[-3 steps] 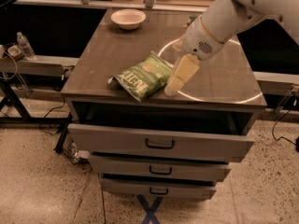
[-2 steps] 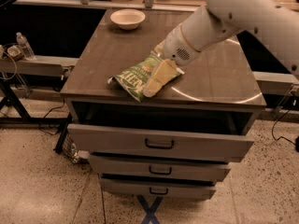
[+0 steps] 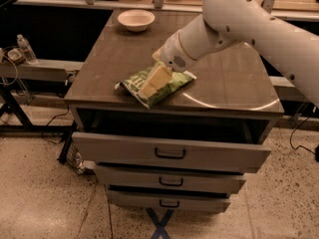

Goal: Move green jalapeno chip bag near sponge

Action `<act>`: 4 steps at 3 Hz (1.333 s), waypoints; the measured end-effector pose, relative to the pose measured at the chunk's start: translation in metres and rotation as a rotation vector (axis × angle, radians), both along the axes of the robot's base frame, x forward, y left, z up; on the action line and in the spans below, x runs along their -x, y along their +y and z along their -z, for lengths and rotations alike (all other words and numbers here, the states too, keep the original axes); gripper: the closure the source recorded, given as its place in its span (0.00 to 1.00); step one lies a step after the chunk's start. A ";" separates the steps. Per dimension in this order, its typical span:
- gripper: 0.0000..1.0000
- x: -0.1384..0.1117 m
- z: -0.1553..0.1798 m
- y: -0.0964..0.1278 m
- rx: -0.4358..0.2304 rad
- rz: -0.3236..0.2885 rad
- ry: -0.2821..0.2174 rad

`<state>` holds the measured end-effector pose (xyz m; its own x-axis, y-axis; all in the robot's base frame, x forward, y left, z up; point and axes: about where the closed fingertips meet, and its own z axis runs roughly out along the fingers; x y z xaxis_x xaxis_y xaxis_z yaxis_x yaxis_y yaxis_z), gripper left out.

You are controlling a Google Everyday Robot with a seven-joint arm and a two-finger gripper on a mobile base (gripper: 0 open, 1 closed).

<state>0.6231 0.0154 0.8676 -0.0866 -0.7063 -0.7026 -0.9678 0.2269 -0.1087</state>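
Note:
The green jalapeno chip bag lies flat near the front edge of the dark wooden table, left of the middle. My gripper, cream-coloured at the end of the white arm, reaches down from the upper right and sits right over the middle of the bag, covering part of it. I cannot tell if it touches the bag. The sponge is not in view; the arm hides part of the table's back right.
A pale bowl stands at the table's back left. Below the top are three drawers, the top one pulled out a little. A water bottle stands on a low shelf at the left.
The arm has swung left and lower. The gripper has gone from the bag's right end to over its middle. The bag has stayed put.

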 end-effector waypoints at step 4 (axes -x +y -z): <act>1.00 0.011 0.009 -0.018 0.030 0.019 0.000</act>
